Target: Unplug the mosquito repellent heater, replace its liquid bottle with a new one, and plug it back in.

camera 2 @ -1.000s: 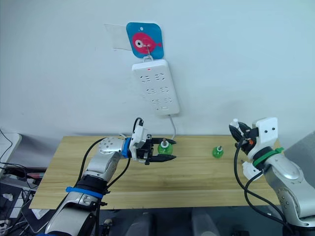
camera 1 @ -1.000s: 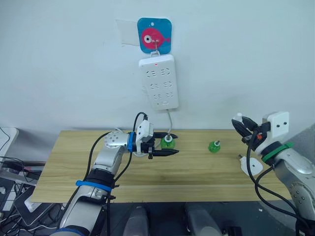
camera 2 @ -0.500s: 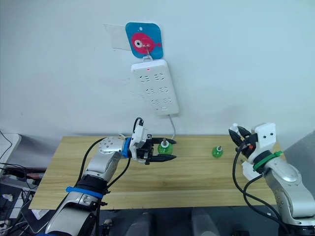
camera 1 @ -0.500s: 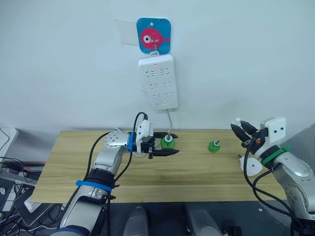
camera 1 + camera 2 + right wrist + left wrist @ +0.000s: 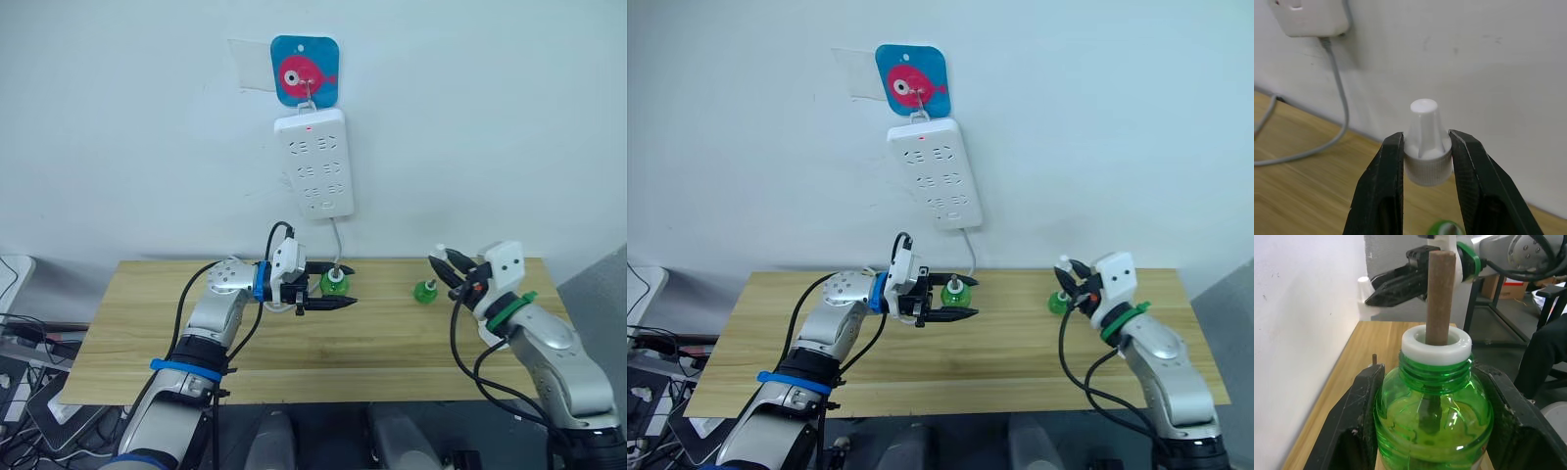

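My left gripper [image 5: 350, 286] is shut on an uncapped green liquid bottle [image 5: 334, 284] held in the air above the back middle of the wooden table [image 5: 147, 323]. The left wrist view has this bottle [image 5: 1432, 416], with its white collar and brown wick, pressed between both black fingers [image 5: 1359, 426]. My right gripper [image 5: 448, 267] hovers just right of and above a second, smaller-looking green bottle [image 5: 426, 291]. It is shut on a white cap [image 5: 1423, 117]. The mosquito repellent heater is hidden behind my right forearm.
A tall white power strip [image 5: 315, 164] hangs on the wall from a blue fish hook [image 5: 305, 70]. Its grey cable [image 5: 336, 240] drops to the table behind the held bottle. Cables and gear lie on the floor at the left [image 5: 20, 343].
My right gripper has moved left and down with the white cap, ending close to the second green bottle. The left gripper and its bottle have stayed put.
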